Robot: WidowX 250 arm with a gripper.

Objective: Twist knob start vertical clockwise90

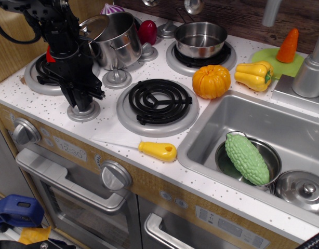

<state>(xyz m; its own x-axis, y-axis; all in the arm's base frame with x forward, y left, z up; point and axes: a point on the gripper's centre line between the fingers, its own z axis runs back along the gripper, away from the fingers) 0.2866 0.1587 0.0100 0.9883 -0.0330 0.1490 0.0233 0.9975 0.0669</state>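
The knob (83,112) is a small silver-grey stove knob on the white countertop, front left, between the two front burners. Only its flat disc rim shows; its raised centre is hidden between my fingers. My black gripper (82,101) stands upright straight above it, with its jaws drawn together on the centre. Similar knobs sit behind it, one (117,78) next to the steel pot and another (148,52) further back.
A steel pot (118,39) stands just right of my arm. A black coil burner (157,101) lies right of the knob, and a yellow-handled knife (155,150) lies near the front edge. A pumpkin (211,81), a yellow pepper (254,75) and the sink (305,140) are to the right.
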